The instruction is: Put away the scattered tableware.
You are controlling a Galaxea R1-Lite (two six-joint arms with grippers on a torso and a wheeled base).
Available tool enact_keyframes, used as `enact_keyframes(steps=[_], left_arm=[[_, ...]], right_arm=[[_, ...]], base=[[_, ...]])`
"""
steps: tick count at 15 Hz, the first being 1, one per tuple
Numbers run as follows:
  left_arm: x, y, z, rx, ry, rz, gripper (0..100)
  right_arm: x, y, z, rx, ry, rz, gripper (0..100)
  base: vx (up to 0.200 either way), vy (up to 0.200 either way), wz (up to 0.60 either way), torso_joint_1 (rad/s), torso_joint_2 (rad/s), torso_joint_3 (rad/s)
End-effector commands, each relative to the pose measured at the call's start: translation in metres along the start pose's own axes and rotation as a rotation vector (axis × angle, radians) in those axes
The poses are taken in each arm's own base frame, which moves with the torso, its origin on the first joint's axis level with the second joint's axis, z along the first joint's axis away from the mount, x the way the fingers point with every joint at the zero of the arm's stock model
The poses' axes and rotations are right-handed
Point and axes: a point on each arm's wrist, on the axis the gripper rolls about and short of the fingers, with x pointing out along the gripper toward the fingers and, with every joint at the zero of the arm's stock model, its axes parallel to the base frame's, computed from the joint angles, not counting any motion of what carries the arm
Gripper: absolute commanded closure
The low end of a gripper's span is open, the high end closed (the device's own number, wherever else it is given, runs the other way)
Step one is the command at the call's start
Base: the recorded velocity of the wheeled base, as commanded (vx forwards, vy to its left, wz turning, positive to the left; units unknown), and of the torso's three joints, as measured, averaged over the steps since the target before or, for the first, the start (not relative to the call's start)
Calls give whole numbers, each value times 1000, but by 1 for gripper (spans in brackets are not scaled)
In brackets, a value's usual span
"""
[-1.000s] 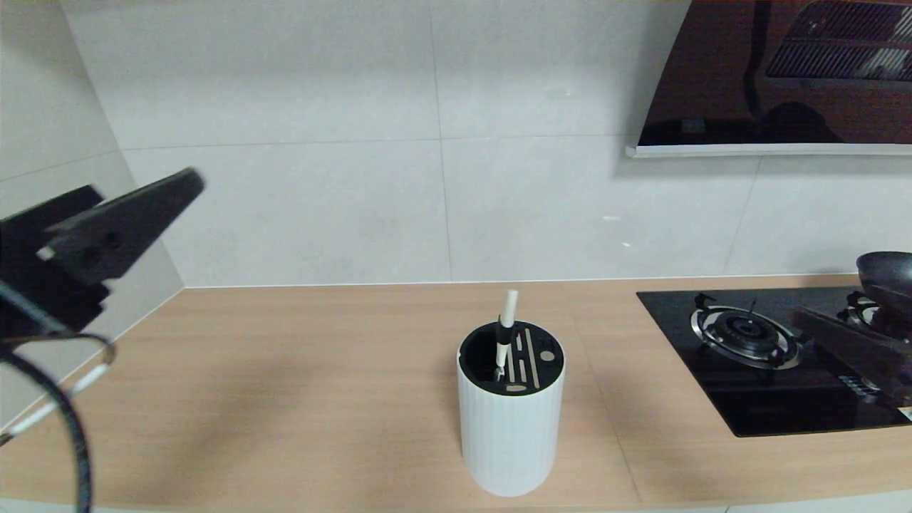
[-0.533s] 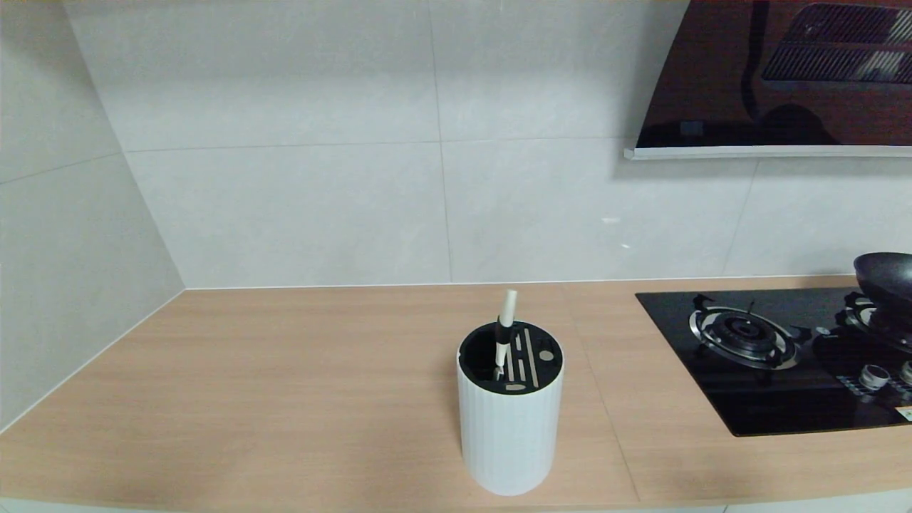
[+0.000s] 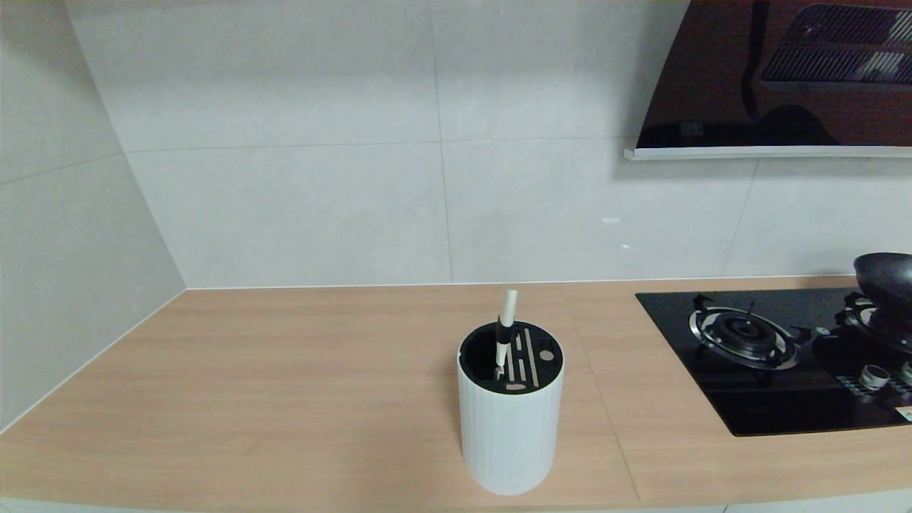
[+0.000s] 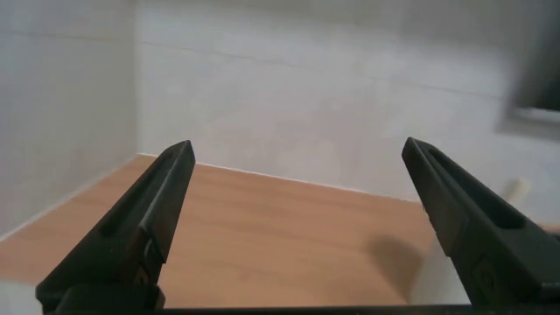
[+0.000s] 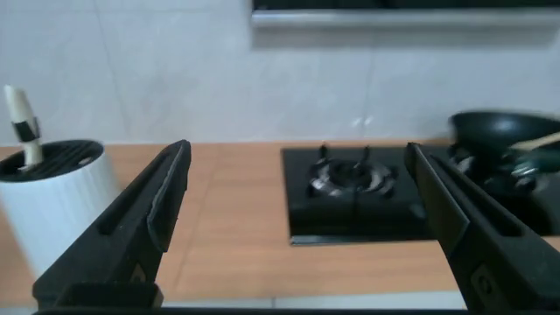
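A white ribbed cylinder holder [image 3: 510, 427] with a black slotted top stands near the front edge of the wooden counter [image 3: 285, 385]. One utensil with a cream and black handle [image 3: 506, 324] sticks up from it. The right wrist view has the holder [image 5: 54, 206] and the handle [image 5: 23, 122] off to one side. My left gripper [image 4: 297, 166] is open above the counter with nothing between its fingers. My right gripper [image 5: 297, 166] is open too, held in front of the counter edge, facing the stove [image 5: 359, 197].
A black gas stove [image 3: 776, 363] takes up the counter's right end, with a dark pan [image 3: 887, 278] on its far burner. A dark range hood [image 3: 776, 78] hangs above it. Tiled walls close the back and the left side.
The left gripper, which stood raised at the far left of the head view, and the right arm over the stove have both withdrawn out of that view. The holder has not moved.
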Motion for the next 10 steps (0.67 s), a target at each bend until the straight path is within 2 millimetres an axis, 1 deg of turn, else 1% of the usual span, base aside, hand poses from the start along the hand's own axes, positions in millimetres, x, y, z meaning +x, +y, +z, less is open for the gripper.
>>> enact_keyframes(steps=[1,3,4,5,6,7,9,10], left_arm=[[-7,-2,-26,29,11,43,0],[-2,-1,-43,44,69,53,0],[3,0,-73,89,172,-13,0],[6,1,-93,120,238,-44,0],[9,3,-120,143,300,-80,0],[11,2,-127,145,290,-123,0],[11,2,-132,149,304,-157,0],[11,2,-131,150,303,-157,0]], right_arm=[[-1,1,-16,-4,-13,-20,0],[1,1,-26,-5,-7,-6,0],[4,2,-38,-6,10,16,0],[5,3,-43,-3,9,31,0],[5,4,-44,5,21,58,0],[5,4,-45,8,23,78,0],[4,5,-48,5,59,122,0],[4,6,-55,3,122,150,0]], base=[[0,0,0,0,0,0],[0,0,0,0,0,0],[0,0,0,0,0,0],[0,0,0,0,0,0],[0,0,0,0,0,0],[0,0,0,0,0,0],[0,0,0,0,0,0],[0,0,0,0,0,0]])
